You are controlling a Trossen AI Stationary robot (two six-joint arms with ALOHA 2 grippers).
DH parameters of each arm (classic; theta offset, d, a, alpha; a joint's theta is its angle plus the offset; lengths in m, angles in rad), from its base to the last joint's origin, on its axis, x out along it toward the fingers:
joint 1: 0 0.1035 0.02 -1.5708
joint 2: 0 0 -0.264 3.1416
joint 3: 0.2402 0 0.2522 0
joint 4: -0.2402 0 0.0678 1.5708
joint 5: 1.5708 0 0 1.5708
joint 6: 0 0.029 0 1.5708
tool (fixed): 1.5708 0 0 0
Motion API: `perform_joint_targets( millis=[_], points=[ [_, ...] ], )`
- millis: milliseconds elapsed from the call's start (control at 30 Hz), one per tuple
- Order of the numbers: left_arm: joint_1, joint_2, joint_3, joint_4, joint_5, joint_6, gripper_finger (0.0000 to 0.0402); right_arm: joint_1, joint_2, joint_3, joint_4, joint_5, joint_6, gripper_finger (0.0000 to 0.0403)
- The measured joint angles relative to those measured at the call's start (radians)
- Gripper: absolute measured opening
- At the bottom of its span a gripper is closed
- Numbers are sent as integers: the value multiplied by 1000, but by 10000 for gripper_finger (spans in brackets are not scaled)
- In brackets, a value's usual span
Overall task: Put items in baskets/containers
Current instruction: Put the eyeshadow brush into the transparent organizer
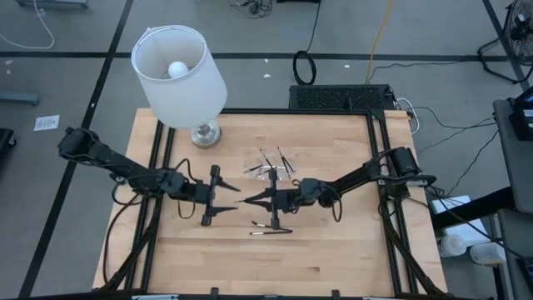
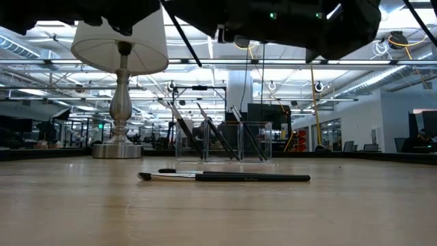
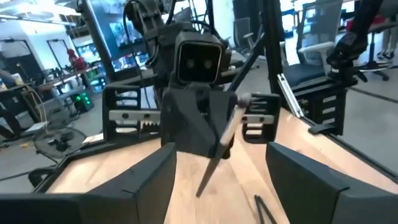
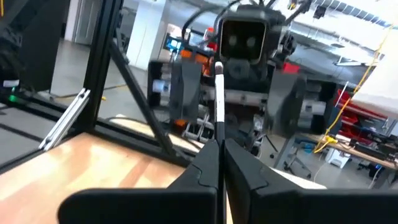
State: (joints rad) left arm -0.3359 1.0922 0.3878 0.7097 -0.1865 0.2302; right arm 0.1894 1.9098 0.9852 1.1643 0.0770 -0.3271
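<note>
My right gripper point(image 1: 248, 201) is shut on a thin dark stick point(image 3: 219, 149) above the middle of the table. My left gripper point(image 1: 236, 200) faces it tip to tip, open. Its two fingers point(image 3: 149, 180) stand on either side of the stick and of the right fingertips, and I see no touch. Just beyond, toward the far edge, stands the clear container point(image 1: 271, 167), with several sticks leaning inside it point(image 2: 222, 140). Two more sticks point(image 1: 270, 227) lie flat on the wood nearer the front, and the low view shows both of them point(image 2: 232, 177). My right gripper pinches the stick about its middle point(image 4: 218, 134) between its two shut fingers. The fingers come level from the table's right and lie across it. The stick is lifted clear of the table and tilted, one end up point(image 3: 239, 106) and the other down point(image 3: 201, 188).
A white-shaded lamp point(image 1: 178, 68) stands on its metal base point(image 1: 206, 133) at the far left of the table. Black frame rails point(image 1: 376, 158) run along the table's left and right sides. Bare wood point(image 1: 275, 267) lies toward the near edge.
</note>
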Motion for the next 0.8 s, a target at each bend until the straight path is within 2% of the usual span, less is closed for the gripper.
perform_joint_targets(
  millis=[167,533,800],
  points=[
    [0,10,0,20,4,0,247,0,4,8,-21,0,0,0],
    [12,22,0,51,56,10,164,0,3,8,-26,4,4,0],
    [15,63,1,91,60,17,132,-5,3,8,-24,8,23,0]
  ],
)
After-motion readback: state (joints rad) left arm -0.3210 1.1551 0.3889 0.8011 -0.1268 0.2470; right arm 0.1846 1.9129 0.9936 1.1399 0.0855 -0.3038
